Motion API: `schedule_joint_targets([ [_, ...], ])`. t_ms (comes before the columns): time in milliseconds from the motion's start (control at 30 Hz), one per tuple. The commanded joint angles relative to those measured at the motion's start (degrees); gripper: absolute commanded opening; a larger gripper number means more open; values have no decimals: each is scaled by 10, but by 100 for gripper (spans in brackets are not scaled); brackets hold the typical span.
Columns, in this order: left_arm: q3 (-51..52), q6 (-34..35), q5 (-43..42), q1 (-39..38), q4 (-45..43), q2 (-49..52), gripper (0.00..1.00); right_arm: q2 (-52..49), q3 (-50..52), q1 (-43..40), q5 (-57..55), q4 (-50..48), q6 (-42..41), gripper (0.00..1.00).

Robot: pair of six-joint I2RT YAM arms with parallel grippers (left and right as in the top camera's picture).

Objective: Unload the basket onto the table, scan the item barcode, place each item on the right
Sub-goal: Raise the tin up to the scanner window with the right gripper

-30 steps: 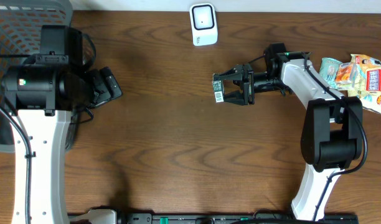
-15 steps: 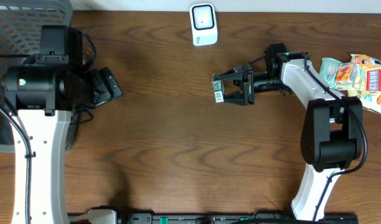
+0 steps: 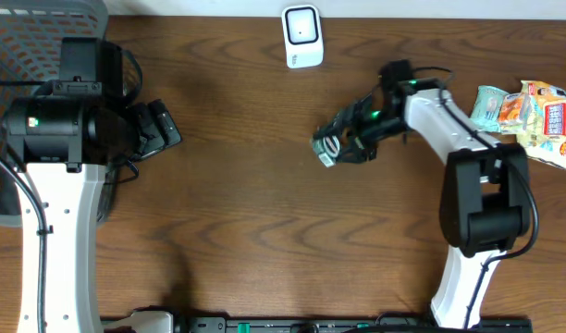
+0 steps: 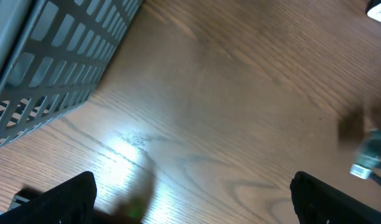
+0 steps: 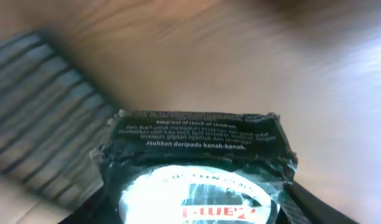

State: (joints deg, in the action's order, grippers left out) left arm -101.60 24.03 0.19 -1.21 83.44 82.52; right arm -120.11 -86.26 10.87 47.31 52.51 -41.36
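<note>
- The surface (image 3: 246,203) is dark brown wood with wavy grain.
- The basket (image 3: 24,28) is grey, with a grid of slots in its walls.
- The scanner (image 3: 302,37) is white with a grey window.
- The packet (image 5: 197,134) is black with small white print and a glossy pale patch bearing red letters.
- The snack bags (image 3: 533,116) are yellow, orange and pale green.
- The left arm (image 3: 56,213) and right arm (image 3: 459,277) are white with black joints.

At frame left, rises from the bottom edge, with the left gripper (image 3: 170,129) spread wide and pointing mostly down. At frame right, bends up from the lower edge and reaches left toward centre, clamping a dark packet (image 3: 324,151) in the tilted right gripper (image 3: 337,139).
</note>
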Motion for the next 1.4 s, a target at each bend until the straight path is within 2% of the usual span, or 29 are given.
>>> schedule_joint_targets([
  [0,1,2,5,3,1,2,98,13,-11,57,-347,7,3,47],
  [267,1,2,5,3,1,2,97,13,-10,162,-574,8,3,49],
  [433,1,2,5,3,1,2,97,13,-10,206,-642,7,4,51],
  [533,1,2,5,3,1,2,98,13,-9,219,-643,7,29,52],
  [600,1,2,5,3,1,2,98,13,-9,222,-643,11,33,57],
  [900,1,2,5,3,1,2,98,13,-9,206,-596,7,46,56],
  [1067,1,2,5,3,1,2,97,13,-12,189,-578,-36,68,54],
  [1167,1,2,5,3,1,2,98,13,-37,175,-560,-55,102,52],
  [1267,1,2,5,3,1,2,98,13,-83,159,-559,-57,112,45],
  [1367,1,2,5,3,1,2,98,13,-130,145,-557,-73,133,47],
])
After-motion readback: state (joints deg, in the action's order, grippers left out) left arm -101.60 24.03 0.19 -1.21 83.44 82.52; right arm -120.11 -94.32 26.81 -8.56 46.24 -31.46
